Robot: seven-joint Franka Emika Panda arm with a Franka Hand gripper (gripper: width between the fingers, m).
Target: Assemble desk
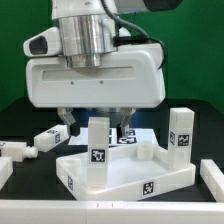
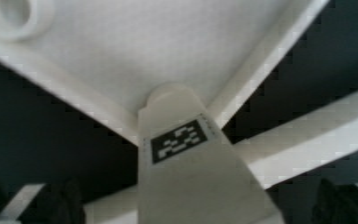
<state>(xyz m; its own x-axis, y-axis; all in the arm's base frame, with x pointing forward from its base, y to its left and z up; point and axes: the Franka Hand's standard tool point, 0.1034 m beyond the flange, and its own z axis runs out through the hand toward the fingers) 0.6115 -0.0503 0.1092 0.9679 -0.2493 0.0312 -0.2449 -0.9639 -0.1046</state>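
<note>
White tabletop (image 1: 125, 180) lies rim-up mid-table w/ two legs standing in it: corner leg (image 1: 180, 135), and near leg (image 1: 97, 148) under the gripper (image 1: 96, 124), jaws apart astride it. Approx half done, I'd say; loose legs (image 1: 45, 137) still to fit.

Black table (image 1: 15, 122) with rimmed tabletop (image 1: 110, 180), loose legs (image 1: 45, 138)

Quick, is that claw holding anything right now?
Gripper: open, fingers apart either side of the upright white square-section plastic leg, not clamping it.

One leg (image 1: 97, 150) stood in the tabletop (image 1: 130, 180) (beneath the end effector (image 1: 96, 124)); another leg (image 1: 181, 135) stood at its corner on the exterior view's right.
</note>
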